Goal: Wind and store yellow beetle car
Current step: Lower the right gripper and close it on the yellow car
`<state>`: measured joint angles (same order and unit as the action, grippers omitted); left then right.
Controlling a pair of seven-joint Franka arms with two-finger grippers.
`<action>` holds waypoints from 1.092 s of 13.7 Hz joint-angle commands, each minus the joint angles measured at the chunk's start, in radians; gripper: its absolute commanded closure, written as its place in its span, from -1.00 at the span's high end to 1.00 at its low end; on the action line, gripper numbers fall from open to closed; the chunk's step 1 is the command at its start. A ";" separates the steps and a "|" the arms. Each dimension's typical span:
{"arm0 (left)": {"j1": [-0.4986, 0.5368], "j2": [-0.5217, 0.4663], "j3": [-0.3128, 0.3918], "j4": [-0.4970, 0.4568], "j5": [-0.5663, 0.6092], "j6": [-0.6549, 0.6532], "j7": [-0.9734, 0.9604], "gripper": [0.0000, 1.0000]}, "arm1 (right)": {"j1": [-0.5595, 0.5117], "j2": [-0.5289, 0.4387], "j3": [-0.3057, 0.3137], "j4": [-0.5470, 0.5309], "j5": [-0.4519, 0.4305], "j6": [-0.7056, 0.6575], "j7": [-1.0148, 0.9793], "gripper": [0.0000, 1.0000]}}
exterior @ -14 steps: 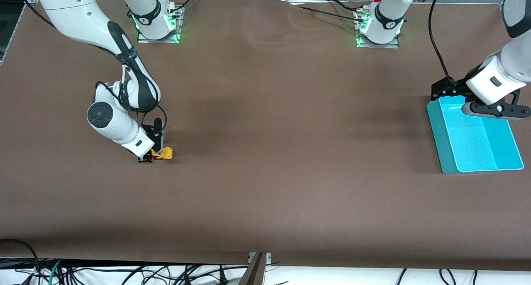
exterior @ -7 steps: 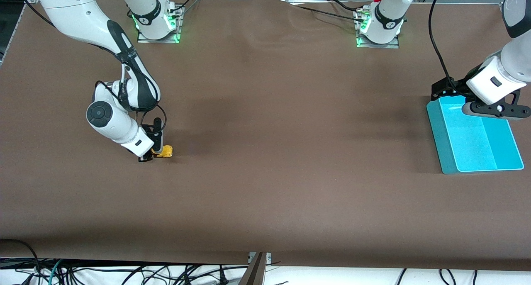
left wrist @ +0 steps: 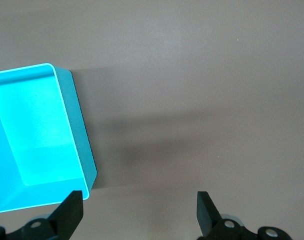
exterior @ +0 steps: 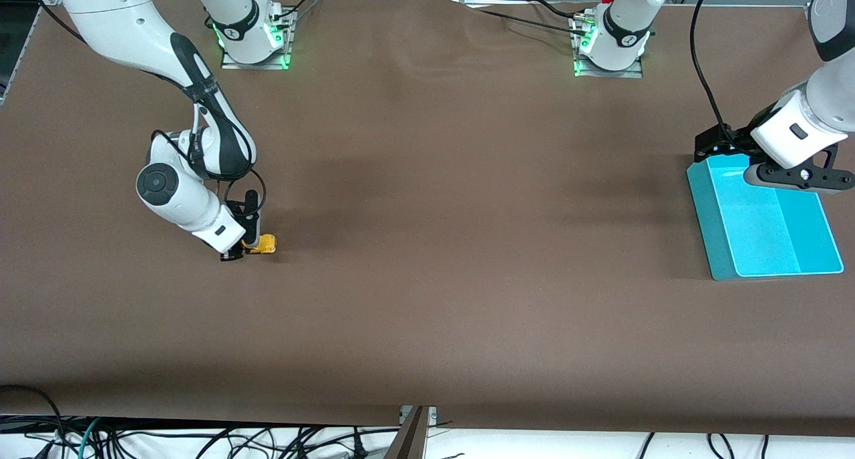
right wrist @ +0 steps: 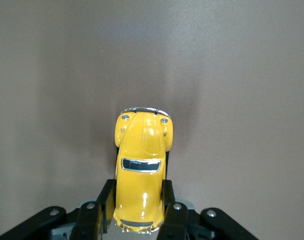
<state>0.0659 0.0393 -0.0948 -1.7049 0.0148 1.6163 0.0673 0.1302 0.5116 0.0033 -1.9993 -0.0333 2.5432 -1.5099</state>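
Observation:
The yellow beetle car (exterior: pixel 266 245) is on the brown table toward the right arm's end. My right gripper (exterior: pixel 244 248) is shut on it, down at the table surface. In the right wrist view the car (right wrist: pixel 141 165) points away from the wrist, and the black fingers (right wrist: pixel 104 199) clamp the two sides of its rear half (right wrist: pixel 138 202). My left gripper (exterior: pixel 796 176) waits open and empty over the edge of the teal bin (exterior: pixel 768 232) nearest the left arm's base. Its view shows its own gripper (left wrist: pixel 139 202) above bare table beside the bin (left wrist: pixel 36 135).
The teal bin is empty and stands at the left arm's end of the table. The two arm bases (exterior: pixel 252 38) (exterior: pixel 609 45) are along the top edge of the front view. Cables hang below the table's near edge.
My right gripper has stayed almost exactly where it was, and so has the car. The left arm has not moved.

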 commanded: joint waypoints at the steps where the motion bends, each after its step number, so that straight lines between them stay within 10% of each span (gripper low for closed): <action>1: 0.003 -0.012 0.006 -0.001 -0.029 -0.015 0.031 1.00 | -0.024 -0.015 0.004 -0.030 -0.001 0.002 -0.015 -0.31; 15: 0.003 -0.007 0.007 -0.007 -0.015 -0.006 0.031 1.00 | -0.145 -0.007 0.006 -0.032 0.000 0.000 -0.165 -0.31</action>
<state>0.0662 0.0395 -0.0932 -1.7050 0.0148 1.6104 0.0713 0.0081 0.5087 0.0002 -2.0038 -0.0332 2.5399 -1.6466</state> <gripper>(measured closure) 0.000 0.590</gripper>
